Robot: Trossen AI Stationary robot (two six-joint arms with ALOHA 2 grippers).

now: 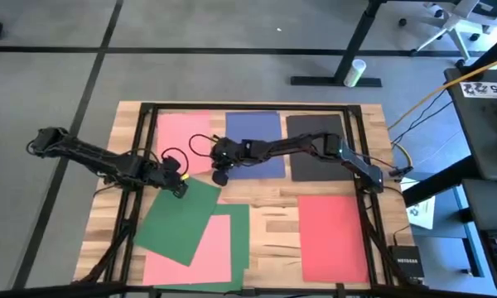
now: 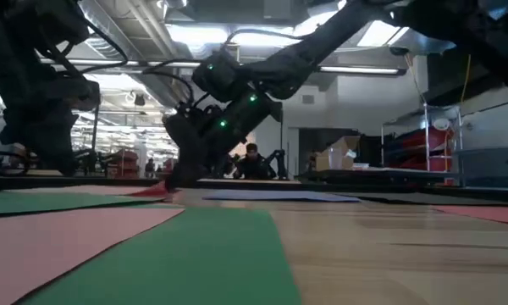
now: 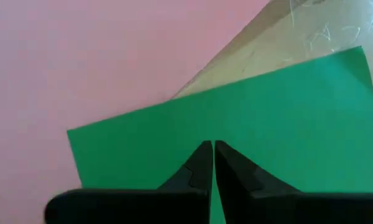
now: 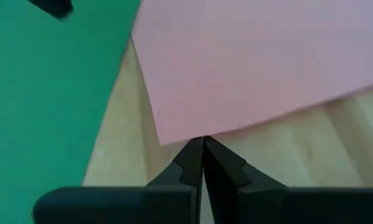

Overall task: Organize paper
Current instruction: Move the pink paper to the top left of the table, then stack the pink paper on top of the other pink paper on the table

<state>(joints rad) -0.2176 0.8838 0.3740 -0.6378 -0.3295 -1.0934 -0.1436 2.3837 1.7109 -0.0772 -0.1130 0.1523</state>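
We see the wooden counter from above with the paper spread across it. Toward twelve o'clock lie a pink sheet, a blue sheet and a black sheet in a row. Toward four o'clock lies a red sheet. Toward seven o'clock a tilted green sheet lies on top of a second pink sheet and another green sheet.

The left pincer sits over the upper corner of the tilted green sheet, near nine o'clock of the counter's middle. In the left wrist view its fingers stand almost together, only a thin slit between them, with green paper just beyond the tips; we cannot tell whether they pinch that edge.

The right pincer reaches across from the three o'clock side to the lower right corner of the far pink sheet, just beside the blue sheet. In the right wrist view its fingers are closed to a narrow line, tips at the pink corner; it seems to touch the edge, though a grip is not clear. In the low view that corner looks slightly raised under the pincer.
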